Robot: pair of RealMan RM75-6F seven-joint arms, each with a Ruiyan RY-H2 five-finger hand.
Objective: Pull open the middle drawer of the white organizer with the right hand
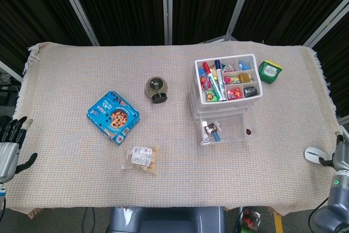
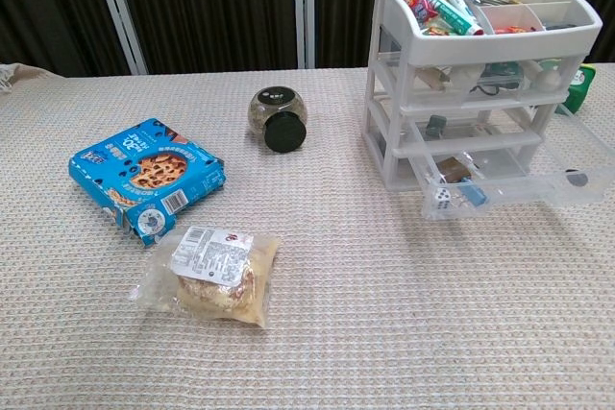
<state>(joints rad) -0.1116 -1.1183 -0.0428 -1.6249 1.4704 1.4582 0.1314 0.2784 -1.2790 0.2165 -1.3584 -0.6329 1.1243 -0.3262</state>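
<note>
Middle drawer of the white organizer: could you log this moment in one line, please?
middle drawer pulled out | bottom drawer closed | right hand at table edge, touching nothing | left hand open, table edge

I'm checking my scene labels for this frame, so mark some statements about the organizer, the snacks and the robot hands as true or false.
1. The white organizer has one drawer pulled out, the middle drawer. True.
2. The right robot hand grips the middle drawer. False: it is at the table's right edge, far from the organizer.
3. The blue cookie box lies left of the round jar. True.
4. The snack bag sits on the cookie box. False: it lies apart on the cloth.
5. The left robot hand holds the jar. False: it holds nothing.
</note>
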